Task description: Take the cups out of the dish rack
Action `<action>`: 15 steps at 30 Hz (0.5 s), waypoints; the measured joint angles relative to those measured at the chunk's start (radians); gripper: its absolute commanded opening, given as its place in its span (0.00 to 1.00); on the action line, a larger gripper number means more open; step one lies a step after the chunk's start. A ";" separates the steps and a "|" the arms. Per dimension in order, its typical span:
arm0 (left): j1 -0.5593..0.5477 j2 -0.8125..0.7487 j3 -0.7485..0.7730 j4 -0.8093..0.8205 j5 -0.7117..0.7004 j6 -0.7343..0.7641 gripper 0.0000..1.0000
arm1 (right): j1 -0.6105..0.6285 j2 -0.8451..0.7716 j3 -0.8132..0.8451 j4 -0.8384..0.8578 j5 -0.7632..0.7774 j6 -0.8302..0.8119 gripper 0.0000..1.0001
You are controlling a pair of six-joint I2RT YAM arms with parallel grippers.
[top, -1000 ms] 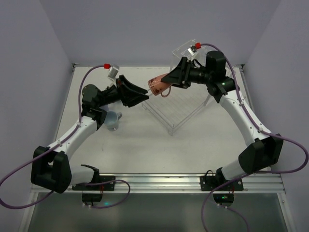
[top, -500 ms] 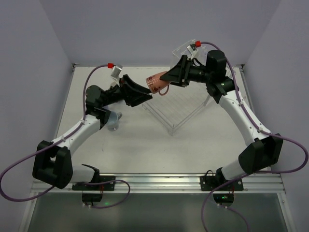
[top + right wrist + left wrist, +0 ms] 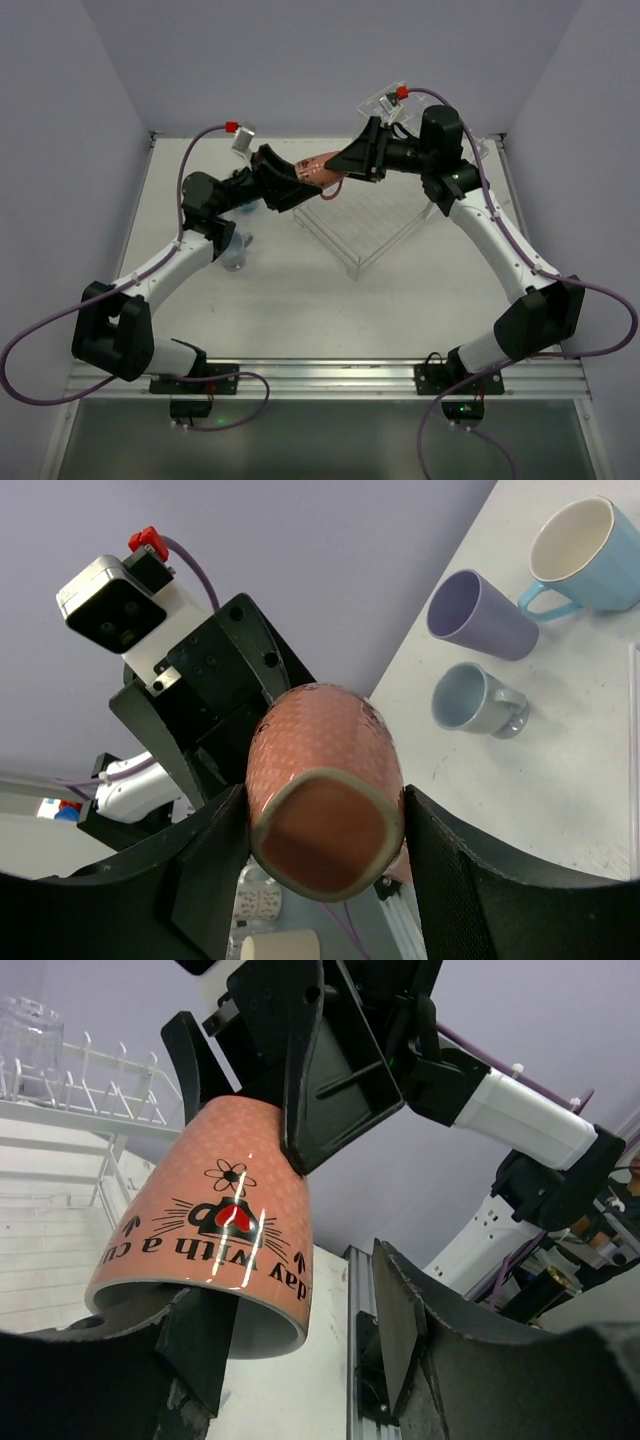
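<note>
The right hand [image 3: 325, 825] is clamped on the base of the salmon-pink mug [image 3: 320, 750], holding it on its side in the air at upper centre of the top view, above the dish rack [image 3: 370, 225]. The left hand [image 3: 290, 185], apart from the mug a second ago, has come up to it. Its fingers [image 3: 400, 1330] stand wide on either side of the rim and are not closed on it. I judge a hand-over is about to be taken. The lavender mug [image 3: 480, 615], the light blue mug [image 3: 580, 555] and the grey-blue mug [image 3: 480, 700] already sit on the bench [image 3: 300, 310], but a clear glass cup is still on the rack.
</note>
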 measured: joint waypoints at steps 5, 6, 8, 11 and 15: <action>-0.005 0.034 0.024 0.000 -0.029 -0.016 0.14 | 0.002 0.000 -0.005 0.028 -0.005 0.008 0.00; -0.007 0.038 0.025 -0.002 -0.030 -0.027 0.00 | 0.000 0.000 -0.007 0.035 -0.002 0.003 0.00; -0.010 0.039 0.032 -0.011 -0.036 -0.031 0.00 | -0.007 0.000 -0.016 0.042 -0.002 0.008 0.00; -0.012 0.037 0.045 -0.047 -0.045 -0.022 0.00 | -0.010 0.000 -0.016 0.042 0.000 0.015 0.04; -0.014 0.008 0.062 -0.169 -0.057 0.030 0.00 | -0.011 0.000 -0.009 0.006 0.010 -0.013 0.53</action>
